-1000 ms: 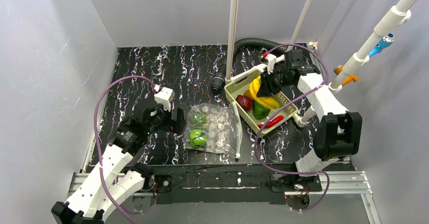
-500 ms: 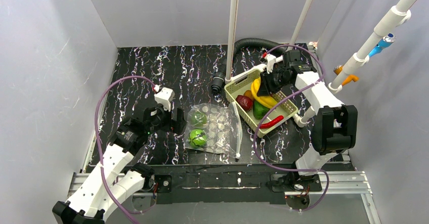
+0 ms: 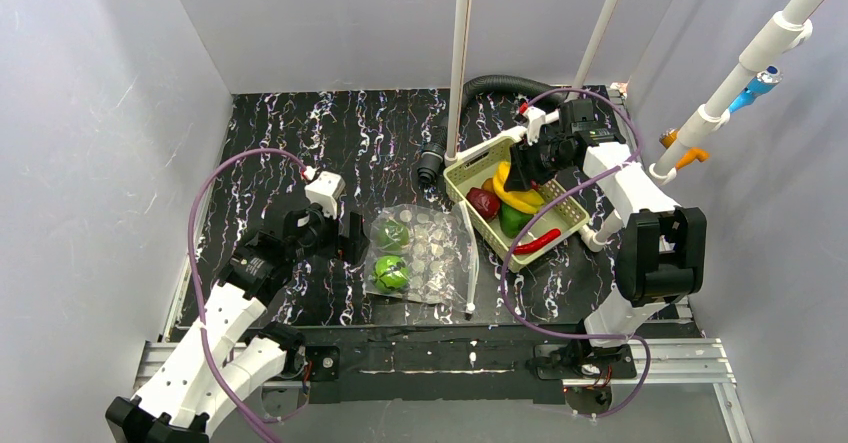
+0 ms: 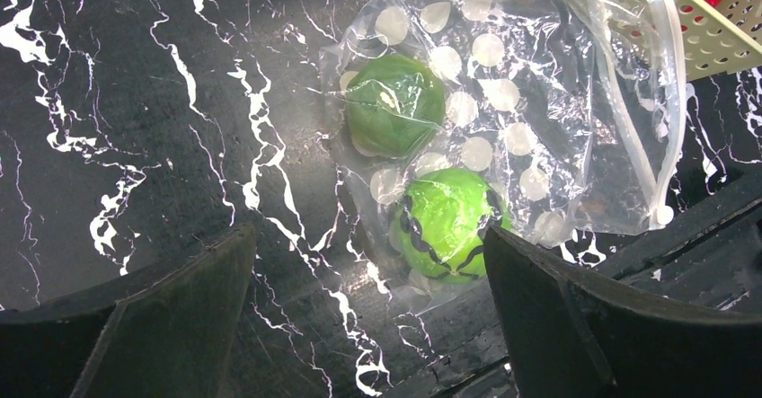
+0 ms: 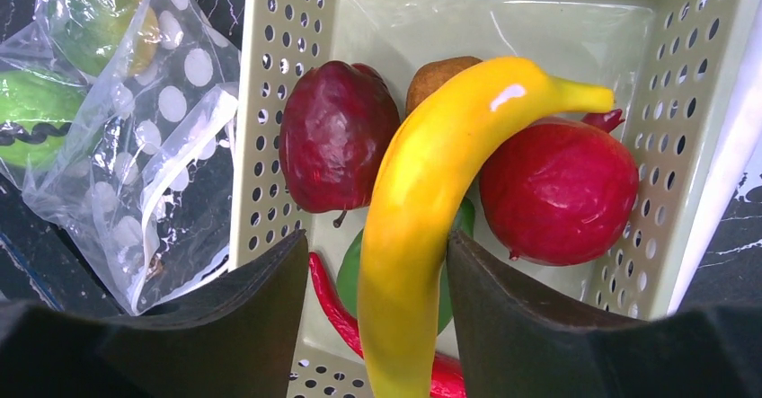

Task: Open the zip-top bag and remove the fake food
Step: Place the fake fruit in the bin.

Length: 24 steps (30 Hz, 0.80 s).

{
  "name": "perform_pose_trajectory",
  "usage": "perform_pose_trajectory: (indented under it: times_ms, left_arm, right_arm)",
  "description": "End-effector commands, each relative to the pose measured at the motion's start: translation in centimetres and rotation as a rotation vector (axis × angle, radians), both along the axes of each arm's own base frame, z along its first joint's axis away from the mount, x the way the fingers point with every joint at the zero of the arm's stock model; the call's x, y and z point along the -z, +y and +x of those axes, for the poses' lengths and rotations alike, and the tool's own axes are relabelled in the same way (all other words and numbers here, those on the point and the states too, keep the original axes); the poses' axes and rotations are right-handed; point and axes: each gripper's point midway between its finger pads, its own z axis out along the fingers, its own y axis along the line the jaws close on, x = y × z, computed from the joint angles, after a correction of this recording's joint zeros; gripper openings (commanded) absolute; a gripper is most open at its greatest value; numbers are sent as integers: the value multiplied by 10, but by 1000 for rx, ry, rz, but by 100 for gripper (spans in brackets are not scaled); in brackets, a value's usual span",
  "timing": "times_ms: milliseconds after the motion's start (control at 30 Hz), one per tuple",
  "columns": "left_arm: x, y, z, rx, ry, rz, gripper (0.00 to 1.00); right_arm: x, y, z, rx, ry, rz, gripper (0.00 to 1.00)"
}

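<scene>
The zip-top bag (image 3: 425,253) lies flat on the black marbled table with two green round pieces (image 3: 390,253) inside. In the left wrist view the bag (image 4: 539,84) holds them (image 4: 394,103) too. My left gripper (image 3: 348,238) is open and empty at the bag's left edge (image 4: 368,236). My right gripper (image 3: 535,158) is open over the pale green basket (image 3: 462,166). The yellow banana (image 5: 431,209) passes between its fingers and rests in the basket (image 5: 261,101). It lies with a dark red fruit (image 5: 337,137), a red round fruit (image 5: 557,191), a red chili (image 5: 328,299) and a green piece (image 3: 515,220).
A black ribbed hose (image 3: 490,88) curls behind the basket. A white pole (image 3: 462,63) stands at the back, and the bag's white zip closure lies along its right side. Grey walls close in the table on three sides.
My right gripper has drawn back slightly toward the basket's far end, and the banana has shifted a little in the basket. The left arm and the bag have hardly moved.
</scene>
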Motion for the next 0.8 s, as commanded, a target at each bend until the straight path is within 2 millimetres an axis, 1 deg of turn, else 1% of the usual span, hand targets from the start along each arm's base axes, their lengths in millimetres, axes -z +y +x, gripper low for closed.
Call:
perform_pose_trajectory:
  times_ms: [0, 267, 300, 333, 567, 767]
  left_arm:
    - [0, -2, 1, 6, -3, -16, 98]
    - [0, -2, 1, 6, 0, -22, 98]
    - [0, -2, 1, 6, 2, -21, 98]
    - [-1, -2, 1, 7, 0, -23, 98]
    - [0, -2, 1, 6, 2, -25, 98]
    - [-1, -1, 1, 2, -2, -27, 98]
  right_arm:
    - [2, 1, 1, -12, -10, 17, 66]
    - [-2, 0, -1, -20, -32, 11, 73]
    - [-4, 0, -1, -22, -39, 10, 93]
    - [-5, 0, -1, -21, -47, 9, 98]
    - [-17, -1, -4, -23, -98, 9, 98]
    - [-35, 2, -11, -49, -165, 35, 98]
